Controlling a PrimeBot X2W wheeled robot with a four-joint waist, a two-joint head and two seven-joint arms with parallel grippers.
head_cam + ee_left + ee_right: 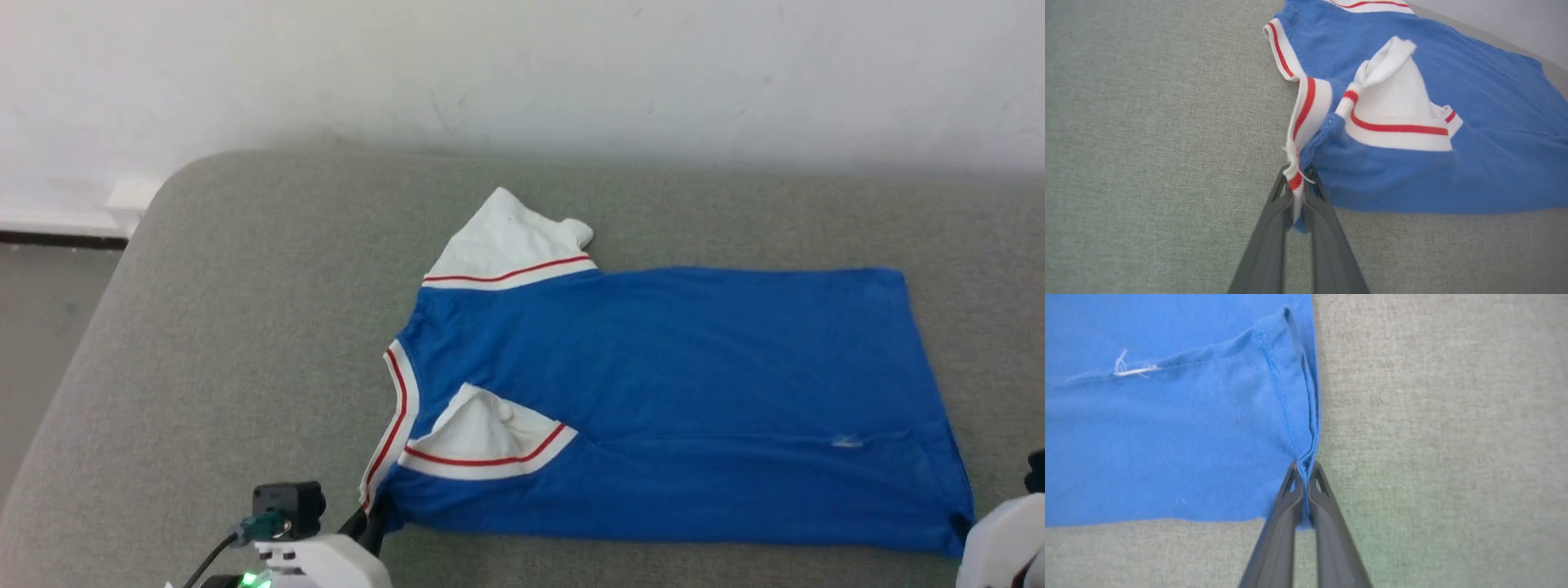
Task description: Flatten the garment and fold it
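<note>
— Where is the shirt lying?

— The blue jersey T-shirt point(669, 392) is spread across the grey fabric-covered bench point(245, 327), neck toward the robot's left and hem toward its right. The blue body is mostly flat, with one long crease running near its front edge.

— And the sleeves?

— The far sleeve point(510, 241), white with a red-striped band, sticks out toward the pale wall point(522, 73). The near sleeve point(478, 437) is folded in on top of the blue body, a little rumpled.

— What is the left hand doing?

— The left hand point(1298, 179) is pinched narrow on the near end of the neck trim point(1302, 110). White and red ribbing and a bit of blue cloth sit squeezed between its dark fingers point(1267, 237), and the cloth there is lifted slightly off the bench.

— The right hand?

— The right hand point(1305, 473) is closed tight on the near corner of the hem, with the stitched edge bunched between its fingertips. A loose white thread point(1128, 369) lies on the crease just beyond that corner.

— Any slack between them?

— The front edge runs fairly straight from one hand to the other.
</note>
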